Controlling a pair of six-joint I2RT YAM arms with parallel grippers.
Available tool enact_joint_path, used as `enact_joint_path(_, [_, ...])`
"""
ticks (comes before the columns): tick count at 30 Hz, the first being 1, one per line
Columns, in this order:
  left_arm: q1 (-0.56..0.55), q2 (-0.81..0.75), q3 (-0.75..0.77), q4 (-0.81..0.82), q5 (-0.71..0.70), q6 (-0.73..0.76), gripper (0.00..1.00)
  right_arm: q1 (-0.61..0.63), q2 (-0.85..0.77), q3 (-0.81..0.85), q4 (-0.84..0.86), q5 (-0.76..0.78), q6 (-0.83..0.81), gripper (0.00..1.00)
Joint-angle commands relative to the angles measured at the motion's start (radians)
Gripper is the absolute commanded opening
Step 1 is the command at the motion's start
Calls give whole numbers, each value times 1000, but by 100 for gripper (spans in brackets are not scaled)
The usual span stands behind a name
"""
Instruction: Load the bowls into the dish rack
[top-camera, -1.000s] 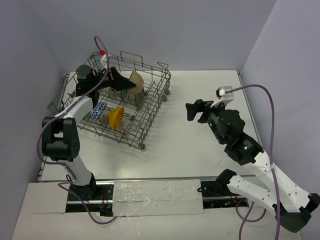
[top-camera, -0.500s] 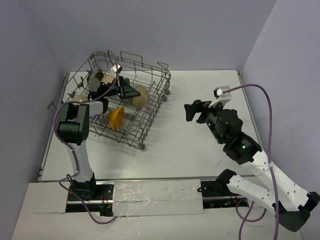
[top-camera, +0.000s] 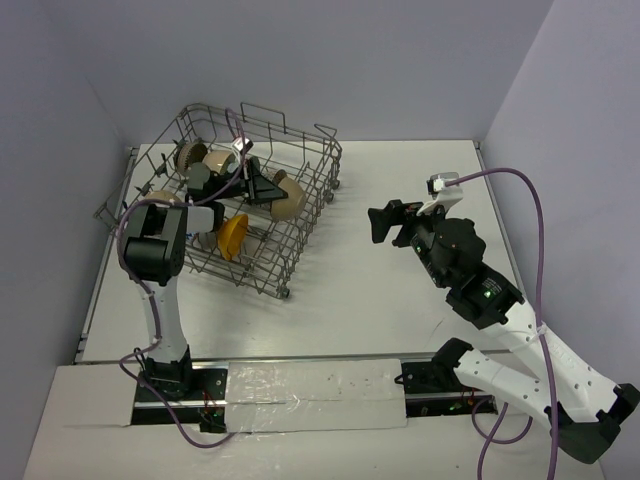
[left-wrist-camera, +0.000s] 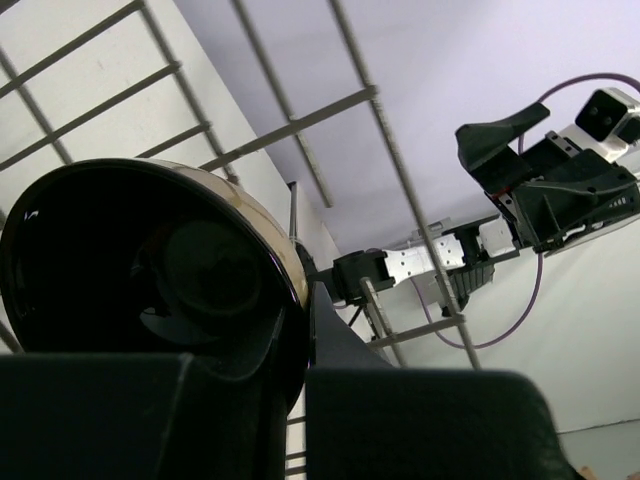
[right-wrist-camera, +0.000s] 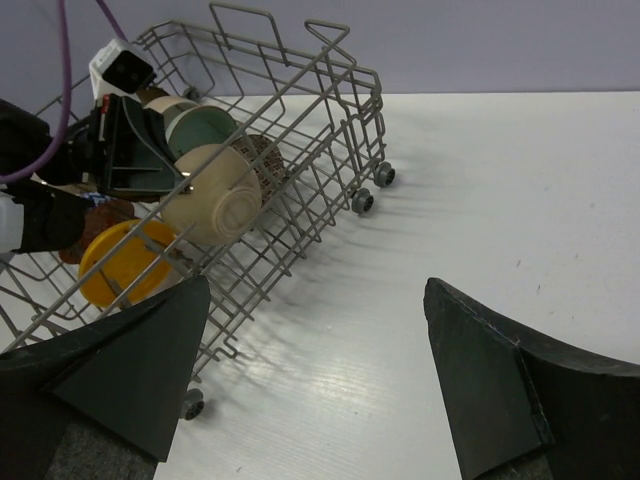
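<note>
Left wrist, left tool (right-wrist-camera: 183, 178) clenched on shadowed beige bowl (left-wrist-camera: 150, 270), right tool (right-wrist-camera: 318, 295) released.

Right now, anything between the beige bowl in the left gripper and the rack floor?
Nothing visible. Left gripper holds the beige ceramic bowl inside the grey wire dish rack; the orange-yellow bowl sits off to one side, not beneath.

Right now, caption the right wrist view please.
Open right gripper faces the dish rack, where the left gripper holds a beige bowl by an orange bowl.
</note>
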Motion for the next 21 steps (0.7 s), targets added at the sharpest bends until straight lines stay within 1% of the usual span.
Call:
enact_joint_path(1, [-5, 2, -3, 194, -50, 25, 0, 0, 0, -9, 47, 0, -16, 95])
enact_joint_path(4, [-8, -1, -17, 144, -64, 80, 0, 0, -5, -17, 49, 0, -11, 95])
enact_joint_path(5, [-8, -1, -20, 92, -68, 100, 0, 0, -6, -20, 50, 0, -10, 95])
enact_joint_path(7, [-11, -2, -28, 44, -78, 158, 0, 0, -8, -23, 53, -3, -8, 95])
enact_joint_path(9, [-10, -8, -34, -45, -85, 204, 0, 0, -8, -25, 50, -5, -7, 95])
enact_joint_path(11, [-10, -20, -35, -131, -105, 301, 0, 0, -11, -23, 47, -2, -7, 95])
enact_joint_path(12, [-10, -25, -32, -231, -111, 377, 0, 0, -12, -25, 49, -2, -5, 95])
enact_joint_path(14, [-10, -37, -22, -332, -131, 451, 0, 1, -17, -28, 50, -2, -5, 95])
enact_joint_path(15, [-10, -42, -17, -416, -136, 511, 0, 0, -17, -28, 49, -2, -4, 95])
enact_joint_path(18, [-5, -56, -11, -520, -165, 583, 1, 1, -20, -29, 49, -3, -1, 95])
enact_joint_path(20, [-1, -70, -6, -562, -189, 614, 6, 1, -23, -29, 47, -5, 2, 95])
enact_joint_path(21, [-1, -74, -2, -593, -199, 656, 7, 0, -25, -31, 47, -6, 2, 95])
